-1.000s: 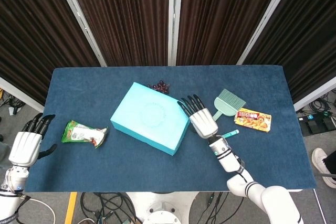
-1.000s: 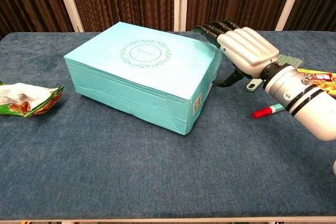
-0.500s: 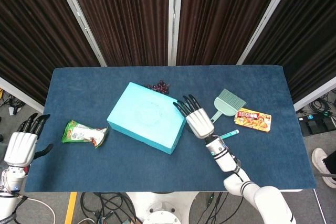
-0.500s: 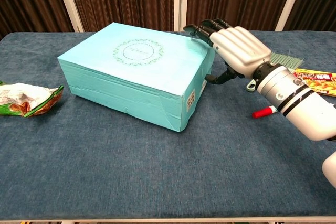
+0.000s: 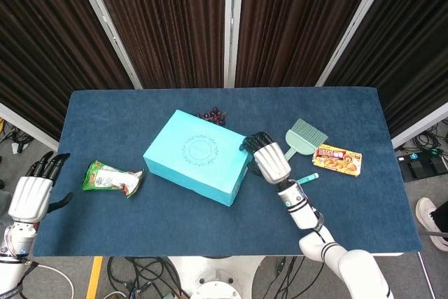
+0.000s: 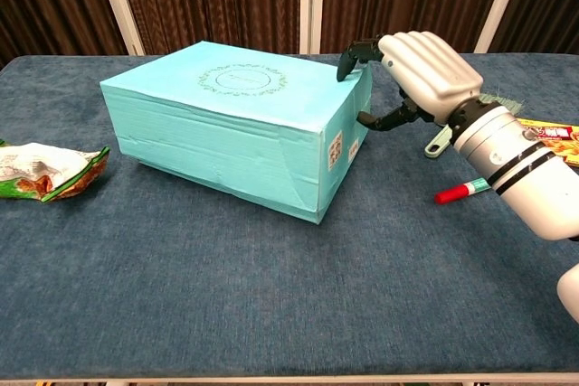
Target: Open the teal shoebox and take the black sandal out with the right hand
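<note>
The teal shoebox (image 5: 198,164) lies closed at mid-table, also seen in the chest view (image 6: 226,137). My right hand (image 5: 268,159) is at its right end. In the chest view the right hand (image 6: 418,74) has its dark fingertips (image 6: 348,53) curled over the lid's top edge and its thumb against the box's end wall, pinching the lid's rim. The black sandal is hidden inside the box. My left hand (image 5: 31,197) hangs off the table's left edge, fingers apart, holding nothing.
A green snack bag (image 5: 112,178) lies left of the box. Dark red berries (image 5: 212,115) sit behind it. To the right are a green brush (image 5: 304,136), a yellow food packet (image 5: 337,160) and a red-tipped marker (image 6: 461,191).
The right hand's fingers went from stretched flat over the box's corner to curled on the lid's edge. The box slid a little left and its right end now stands higher.
</note>
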{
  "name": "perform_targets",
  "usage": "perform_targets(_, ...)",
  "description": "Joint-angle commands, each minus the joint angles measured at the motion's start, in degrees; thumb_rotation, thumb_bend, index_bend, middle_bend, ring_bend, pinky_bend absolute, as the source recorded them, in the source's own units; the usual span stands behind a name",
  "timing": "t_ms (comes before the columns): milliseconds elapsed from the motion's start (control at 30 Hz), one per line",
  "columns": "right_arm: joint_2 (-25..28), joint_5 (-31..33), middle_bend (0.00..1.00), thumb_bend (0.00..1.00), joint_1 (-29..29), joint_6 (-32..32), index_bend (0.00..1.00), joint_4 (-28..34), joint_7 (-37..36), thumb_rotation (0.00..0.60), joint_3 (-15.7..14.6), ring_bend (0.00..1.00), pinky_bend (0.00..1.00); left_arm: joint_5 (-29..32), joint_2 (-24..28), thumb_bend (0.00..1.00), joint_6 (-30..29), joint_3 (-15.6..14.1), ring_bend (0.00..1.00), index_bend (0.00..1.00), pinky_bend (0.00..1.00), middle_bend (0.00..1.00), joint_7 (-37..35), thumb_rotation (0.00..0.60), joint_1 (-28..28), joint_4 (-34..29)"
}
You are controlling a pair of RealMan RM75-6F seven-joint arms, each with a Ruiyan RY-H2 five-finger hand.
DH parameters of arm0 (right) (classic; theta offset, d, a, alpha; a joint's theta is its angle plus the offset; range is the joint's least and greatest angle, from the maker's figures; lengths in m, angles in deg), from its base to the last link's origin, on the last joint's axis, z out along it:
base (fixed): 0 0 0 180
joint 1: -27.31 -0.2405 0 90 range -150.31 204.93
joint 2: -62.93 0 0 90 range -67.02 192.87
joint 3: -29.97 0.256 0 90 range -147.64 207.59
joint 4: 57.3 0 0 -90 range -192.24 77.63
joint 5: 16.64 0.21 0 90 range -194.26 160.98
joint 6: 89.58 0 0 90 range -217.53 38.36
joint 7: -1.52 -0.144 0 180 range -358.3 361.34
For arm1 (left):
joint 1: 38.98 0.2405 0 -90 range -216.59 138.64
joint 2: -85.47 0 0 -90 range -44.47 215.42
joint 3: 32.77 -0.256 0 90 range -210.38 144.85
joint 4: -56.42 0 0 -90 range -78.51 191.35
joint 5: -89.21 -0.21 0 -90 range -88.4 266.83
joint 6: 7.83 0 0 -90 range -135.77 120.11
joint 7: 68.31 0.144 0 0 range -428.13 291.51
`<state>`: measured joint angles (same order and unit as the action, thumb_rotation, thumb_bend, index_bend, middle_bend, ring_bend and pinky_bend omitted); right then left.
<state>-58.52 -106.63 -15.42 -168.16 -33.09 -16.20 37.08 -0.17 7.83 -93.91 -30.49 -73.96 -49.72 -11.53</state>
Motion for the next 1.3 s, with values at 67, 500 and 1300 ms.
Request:
perform_targets(67,0.5,1.9,0.48,0.19,0.1,0.0,0.56,1.7,-3.3,0.600,1.8,0.34,0.34,-0.1,0.1,0.18,0.3,-0.1,0.07,0.10,0.24,0.15,0.2,0.600,-0.2,-0.4)
perform_targets(500,7.1,15.2,0.54,0.16,1.7,10.9,0.63,23.7,-10.8,0.600,12.3,0.40,0.45,-0.6,0.5,0.18,0.3,-0.2,0.07,0.10,0.24,0.15,0.6,0.600,-0.5,-1.4)
perform_targets(1300,22.2,50.5,0.42,0.04,5.2,39.7,0.35,51.2,-17.1,0.600,30.2,0.22,0.31,-0.8,0.6,0.18,0.6,-0.7,0.07,0.10,0.24,0.15,0.3,0.600,-0.4,-1.5)
